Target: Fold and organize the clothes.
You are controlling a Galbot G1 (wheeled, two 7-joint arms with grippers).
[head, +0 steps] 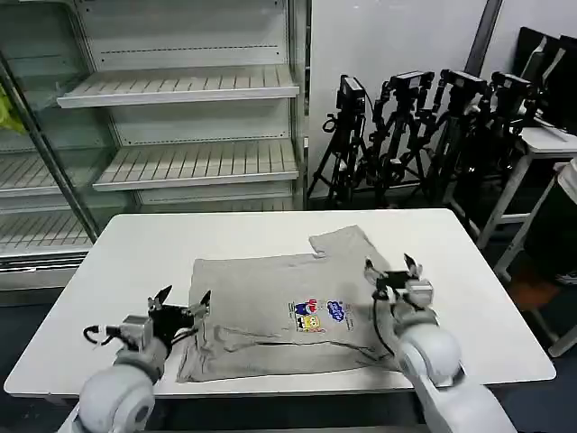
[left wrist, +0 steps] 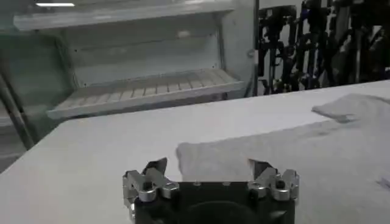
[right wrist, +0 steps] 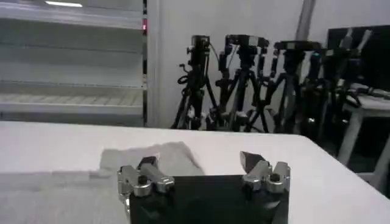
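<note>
A light grey short-sleeved shirt [head: 279, 311] lies spread flat in the middle of the white counter [head: 135, 257], chest side up, with a small multicoloured cartoon print [head: 320, 315] toward its right half and one sleeve [head: 341, 240] reaching toward the far edge. The left gripper [head: 181, 302] hovers at the shirt's near-left edge, its fingers [head: 163, 296] spread apart with nothing between them; in the left wrist view the same gripper [left wrist: 208, 167] sits just above the counter with the cloth's edge [left wrist: 183, 155] lying right in front of it. The right gripper [head: 389, 268] hangs over the shirt's right side, close to the sleeve, fingers [head: 412, 266] likewise parted and empty; the right wrist view shows it [right wrist: 201, 162] with the sleeve [right wrist: 152, 155] just ahead. Behind the counter stand white shelves [head: 180, 86] and, to the right, a cluster of black tripods [head: 415, 135].
</note>
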